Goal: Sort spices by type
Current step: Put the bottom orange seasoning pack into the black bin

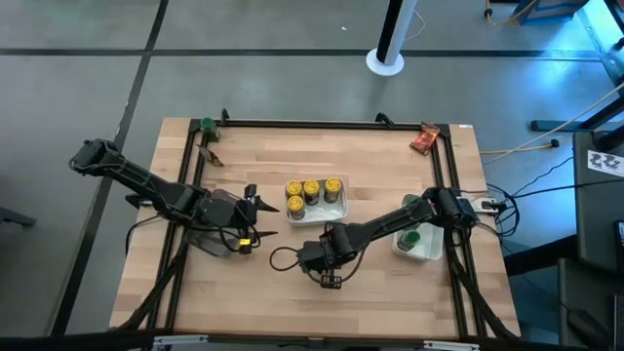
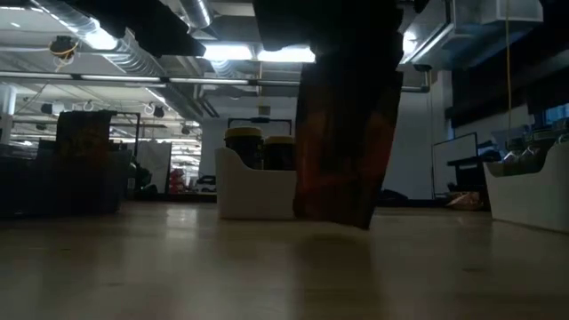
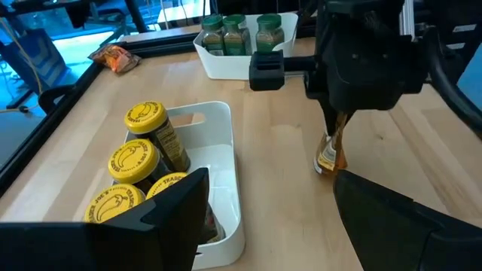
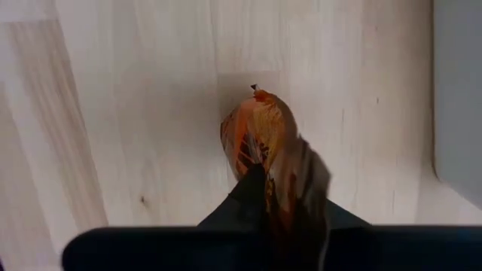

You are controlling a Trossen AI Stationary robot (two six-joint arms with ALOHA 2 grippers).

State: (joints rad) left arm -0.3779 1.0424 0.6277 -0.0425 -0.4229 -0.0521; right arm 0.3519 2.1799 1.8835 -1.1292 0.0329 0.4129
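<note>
My right gripper [image 1: 330, 280] is near the table's middle, toward the near edge, shut on a small red-orange packet [image 4: 260, 139]. The packet also shows in the left wrist view [image 3: 331, 154] and as a dark hanging shape in the low view [image 2: 342, 151]. My left gripper [image 1: 255, 216] waits open, left of the white tray [image 1: 336, 213] that holds several yellow-lidded jars [image 3: 139, 154]. Green-lidded jars [image 3: 237, 30] stand in a second white tray [image 1: 426, 253] at the right edge. Another packet [image 1: 424, 139] lies at the far right corner. My right gripper pinches the packet's upper end [image 4: 282, 188] between its two fingers from above, pointing down. The packet hangs upright below the fingers. Its lower end [image 3: 325, 167] is at the tabletop or just above it; which, I cannot tell.
A clear grey bin [image 1: 210, 239] sits under my left gripper. A green-lidded jar [image 1: 207, 125] stands at the far left corner, with a small brown thing [image 1: 211, 156] close by. A black frame [image 1: 322, 124] borders the table. Bare wood lies along the near edge.
</note>
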